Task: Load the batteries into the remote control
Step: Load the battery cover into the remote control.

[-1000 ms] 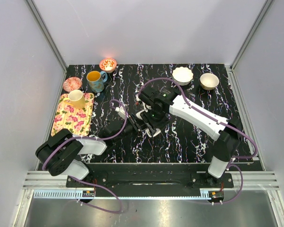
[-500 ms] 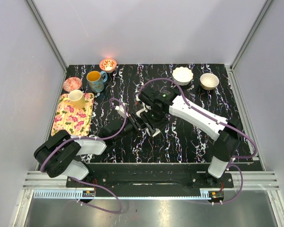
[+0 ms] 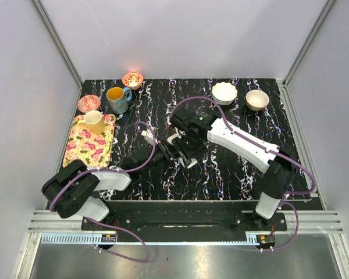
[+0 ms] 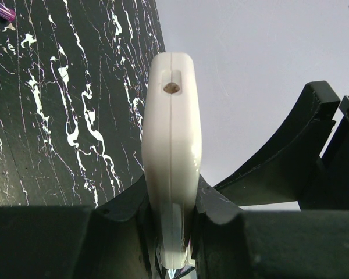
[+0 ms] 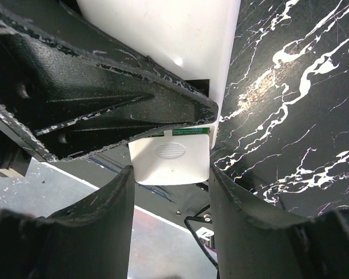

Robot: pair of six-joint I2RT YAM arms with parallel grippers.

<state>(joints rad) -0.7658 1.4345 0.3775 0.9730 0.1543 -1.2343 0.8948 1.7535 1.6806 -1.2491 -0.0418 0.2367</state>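
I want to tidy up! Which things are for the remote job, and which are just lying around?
For the job: flat white plastic remote control in the left gripper; small white ridged battery cover in the right gripper.
Lying about: flowery tray, yellow cup, blue mug, two patterned bowls, two pale bowls.

Pale grey walls [image 3: 180, 35] enclose black marbled table [image 3: 221, 174].

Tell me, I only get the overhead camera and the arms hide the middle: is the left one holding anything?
Observer: Yes, the left jaws are shut on a flat white plastic remote control, held edge-on.
Operator: And the right?
Observer: The right jaws flank a small white ribbed plastic cover at the remote's end; whether they pinch it, I cannot tell.
Operator: Is it open?
Observer: A green strip shows in the gap above that cover.
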